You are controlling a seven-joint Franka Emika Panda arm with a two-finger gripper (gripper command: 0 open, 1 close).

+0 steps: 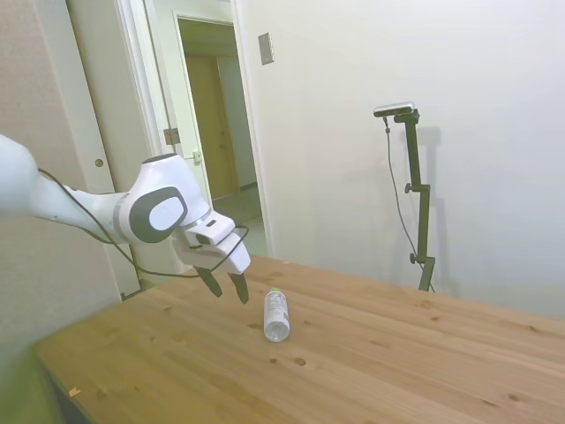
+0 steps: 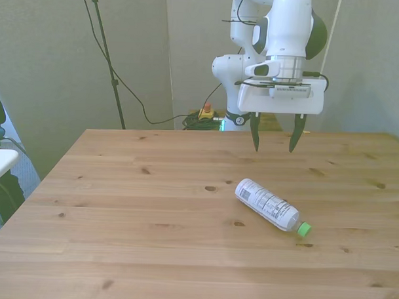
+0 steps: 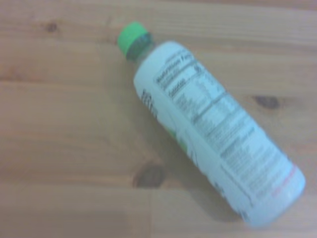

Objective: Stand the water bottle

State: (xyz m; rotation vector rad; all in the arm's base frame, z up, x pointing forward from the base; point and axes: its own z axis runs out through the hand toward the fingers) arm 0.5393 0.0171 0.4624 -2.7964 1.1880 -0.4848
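The side view looks across the wooden table (image 1: 371, 353) from off one side, toward a white wall and an open doorway (image 1: 216, 132). The front view faces the table (image 2: 183, 241) from its near edge, slightly above. The wrist view looks down from close range; all three share the water bottle (image 1: 276, 314) (image 2: 269, 206) (image 3: 213, 129) lying on the tabletop.

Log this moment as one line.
phase: approach | pincer: open, empty, above table | water bottle: lying on its side, untouched | green cap: pointing away from robot | standing: not done
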